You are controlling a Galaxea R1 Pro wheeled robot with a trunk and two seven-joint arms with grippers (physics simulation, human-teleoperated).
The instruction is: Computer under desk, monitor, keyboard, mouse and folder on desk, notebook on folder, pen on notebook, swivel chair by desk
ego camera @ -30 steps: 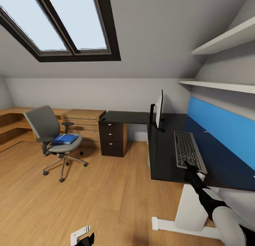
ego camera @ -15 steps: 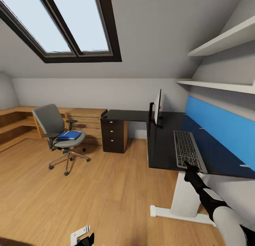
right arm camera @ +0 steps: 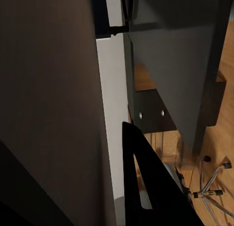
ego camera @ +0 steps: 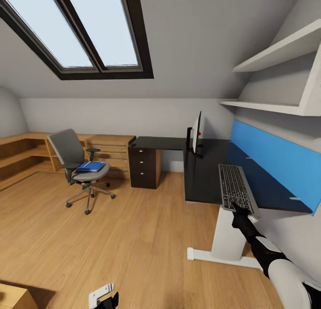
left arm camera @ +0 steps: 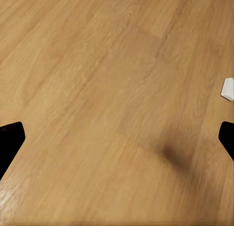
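right hand point(ego camera: 241, 208) still gripping keyboard point(ego camera: 235, 187)

Grey sloped walls point(ego camera: 191, 42) close in overhead, and a dark-framed skylight point(ego camera: 84, 33) pours pale daylight into the attic room. Light wooden floor point(ego camera: 133, 237) runs wide across the space, with low wooden shelving point(ego camera: 26, 151) along the far left wall. On the right, two white wall shelves point(ego camera: 276, 55) step up the slope.
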